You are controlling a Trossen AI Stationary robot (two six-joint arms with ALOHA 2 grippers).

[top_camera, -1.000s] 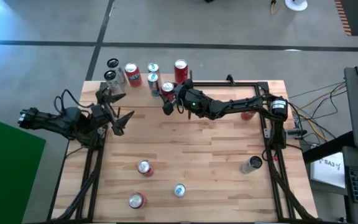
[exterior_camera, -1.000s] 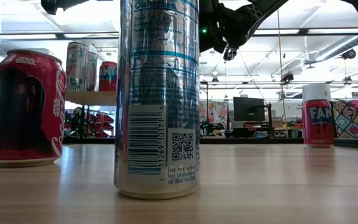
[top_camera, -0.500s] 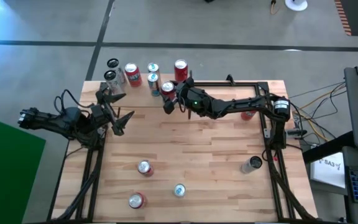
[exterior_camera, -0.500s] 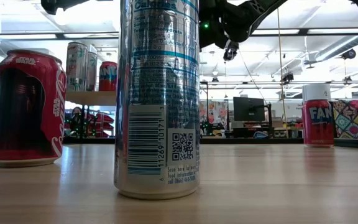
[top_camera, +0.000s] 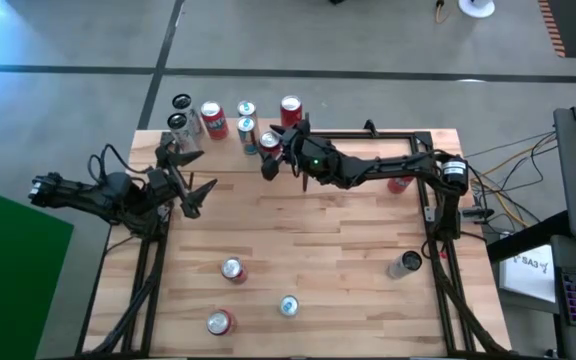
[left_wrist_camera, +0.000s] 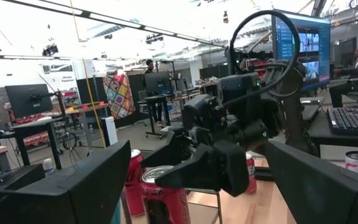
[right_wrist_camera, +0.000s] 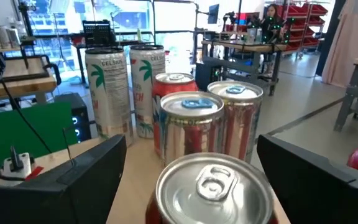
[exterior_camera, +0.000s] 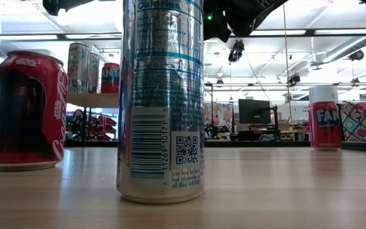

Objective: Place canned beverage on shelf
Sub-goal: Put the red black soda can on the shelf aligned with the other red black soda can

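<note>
The shelf, a light wood board, stands at the table's far left and carries several cans. The nearest of them is a red can with a silver top, standing upright on the shelf's near part. My right gripper hovers open just above it, one finger on each side of the can and clear of it. Behind it in the right wrist view stand two silver cans, a red one and two tall white ones. My left gripper waits open at the table's left edge, holding nothing.
On the table stand loose cans: a red one, a silver-blue one and another red one near the front. A white can with a dark top is at the right, and a red can sits beside the right arm.
My right gripper has gone up a little above the red can on the shelf, staying open. The can has stayed upright where it was.
</note>
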